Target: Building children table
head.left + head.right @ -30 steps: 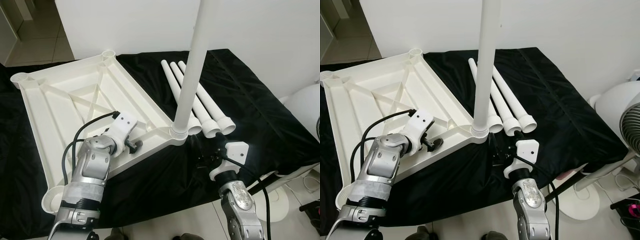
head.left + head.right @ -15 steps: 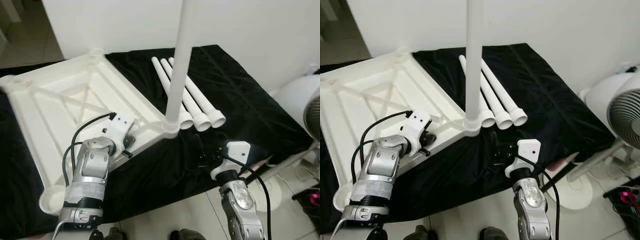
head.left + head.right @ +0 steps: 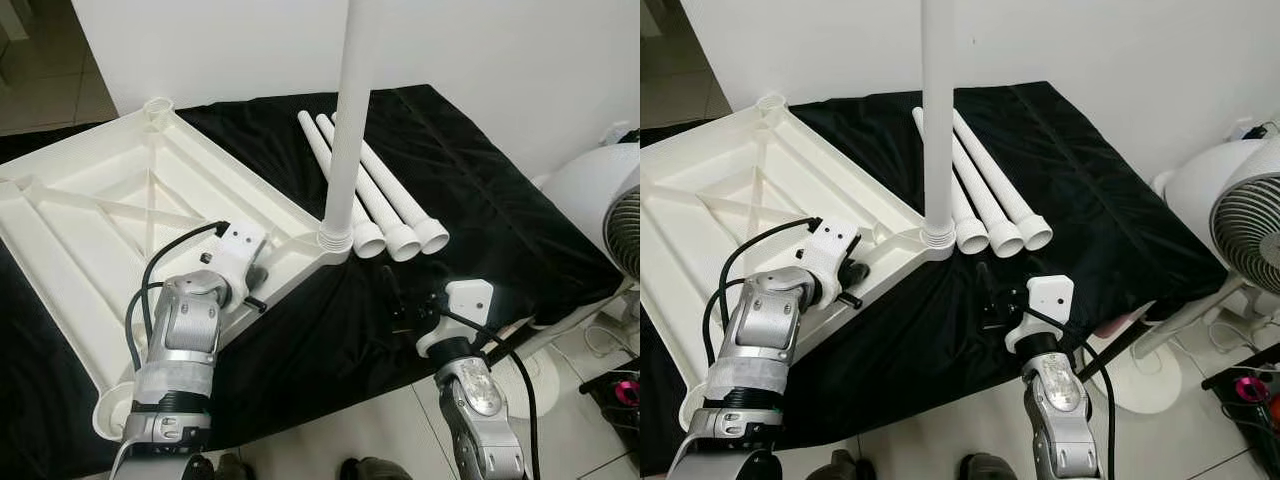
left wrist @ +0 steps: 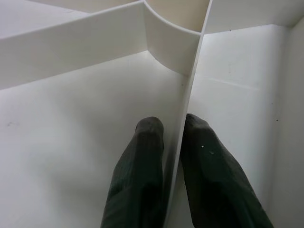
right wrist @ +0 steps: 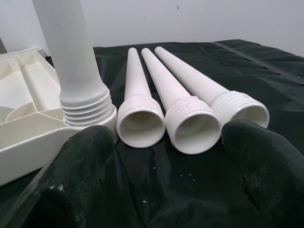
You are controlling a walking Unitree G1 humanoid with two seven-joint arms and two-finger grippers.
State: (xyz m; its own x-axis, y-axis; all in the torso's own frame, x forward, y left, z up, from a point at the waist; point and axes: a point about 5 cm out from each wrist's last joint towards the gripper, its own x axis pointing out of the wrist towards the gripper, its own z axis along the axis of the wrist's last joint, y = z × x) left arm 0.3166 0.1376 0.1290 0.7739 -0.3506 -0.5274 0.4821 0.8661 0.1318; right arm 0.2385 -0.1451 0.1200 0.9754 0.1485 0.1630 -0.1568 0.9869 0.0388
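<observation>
Tabletop (image 3: 120, 215) lies inverted on black cloth (image 3: 480, 190) — white fan (image 3: 1245, 215) beside.

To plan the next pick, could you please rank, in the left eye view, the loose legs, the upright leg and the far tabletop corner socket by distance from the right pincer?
1. Loose legs, just ahead of the right pincer.
2. Upright leg, ahead-left.
3. Far corner socket, far left.

Tabletop (image 3: 110, 215) on cloth (image 3: 480, 200), three legs (image 3: 385, 205) right, fan (image 3: 1245, 225) far right.
</observation>
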